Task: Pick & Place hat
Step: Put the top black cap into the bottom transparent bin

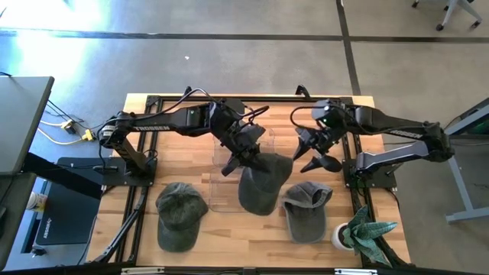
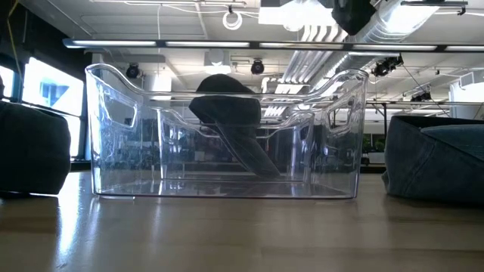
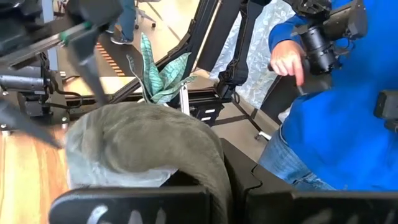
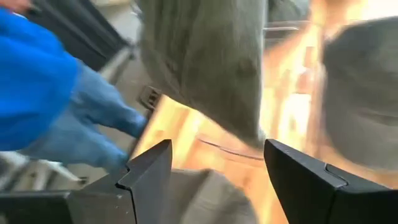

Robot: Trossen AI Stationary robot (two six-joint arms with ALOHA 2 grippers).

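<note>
A dark grey-green hat (image 1: 261,183) hangs from my left gripper (image 1: 243,156), which is shut on it above the clear plastic bin (image 1: 218,191). In the low view the hat (image 2: 225,109) shows through the bin's walls (image 2: 113,151), brim lowest. In the left wrist view its crown (image 3: 143,140) bulges just beyond the gripper. My right gripper (image 1: 315,159) hovers open to the right of the held hat, touching nothing; its own view shows the hat (image 4: 205,62) ahead of the spread fingers (image 4: 214,168). My left gripper pinches the hat's cloth at the crown's upper edge (image 1: 250,159) between its two shut fingers, reaching in from the table's left, nearly level. The cloth (image 3: 208,177) runs back between the fingers. The hat hangs below them, brim (image 2: 253,155) pointing down; whether it touches the bin I cannot tell.
Two more hats lie on the wooden table: one at the near left (image 1: 180,215), one at the near right (image 1: 307,210). A potted plant (image 1: 361,233) stands at the near right corner. A person in blue (image 3: 348,112) stands beyond the table's edge.
</note>
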